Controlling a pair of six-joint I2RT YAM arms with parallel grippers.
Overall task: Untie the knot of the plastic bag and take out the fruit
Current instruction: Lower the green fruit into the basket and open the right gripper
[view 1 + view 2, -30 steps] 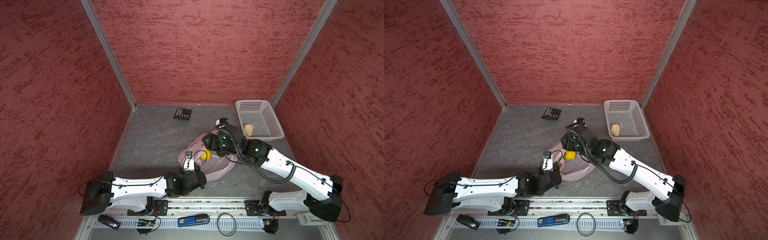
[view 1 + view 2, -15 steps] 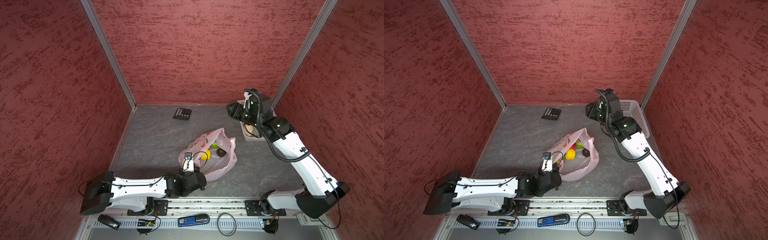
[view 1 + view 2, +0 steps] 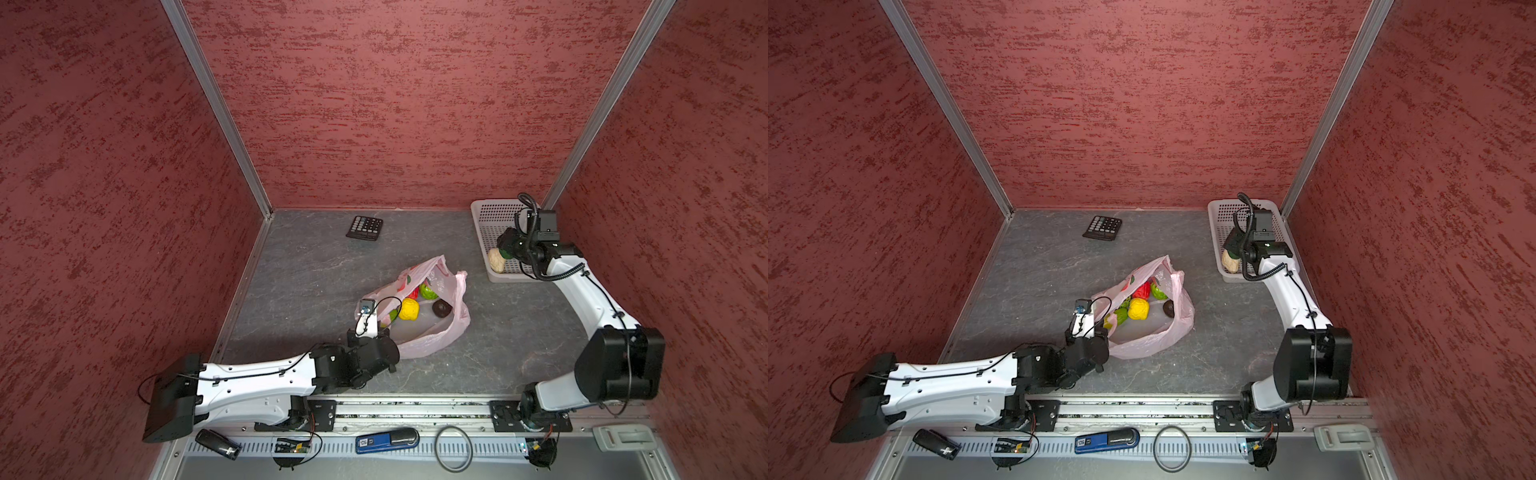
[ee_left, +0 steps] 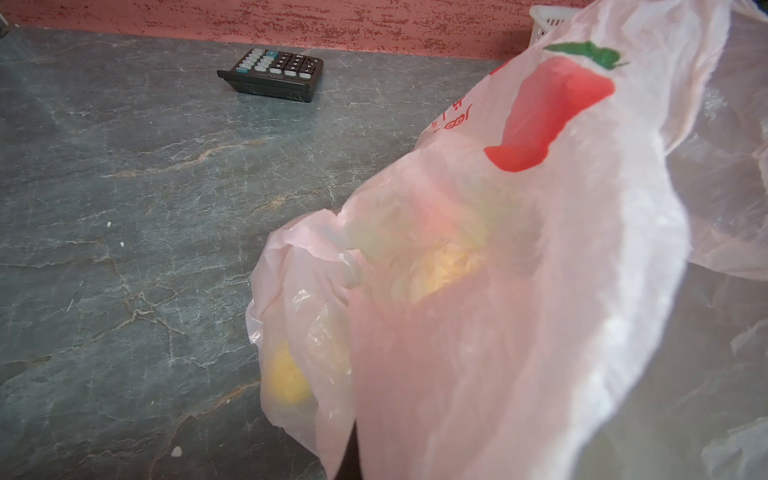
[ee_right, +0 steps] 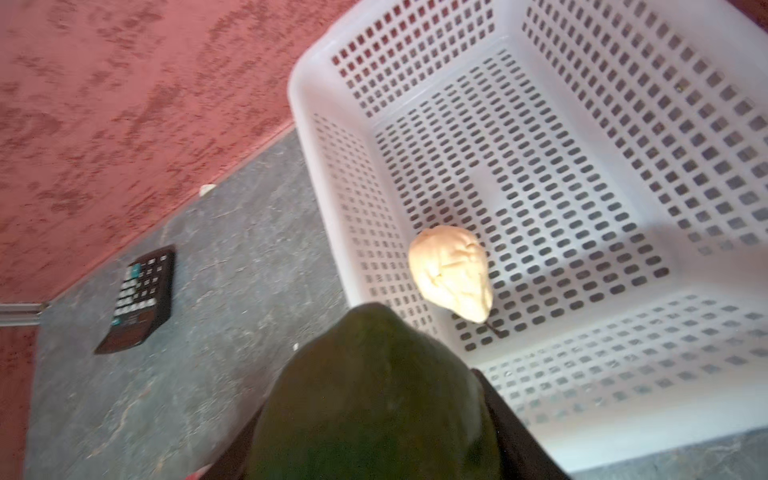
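Fingers (image 5: 513,432) of my right gripper (image 3: 511,248) pinch a dark green fruit (image 5: 374,399) above the basket's (image 3: 484,216) near rim; a beige fruit (image 5: 451,272) lies inside. My left gripper's (image 3: 392,348) fingers are pressed together on the bag's (image 3: 436,338) near edge. That bag lies open, well apart from the basket, with a yellow fruit (image 3: 409,309) and red, green and brown ones within.

Mottled red walls (image 3: 395,104), silver corner posts (image 3: 216,108), grey veined stone-look floor (image 3: 316,270).
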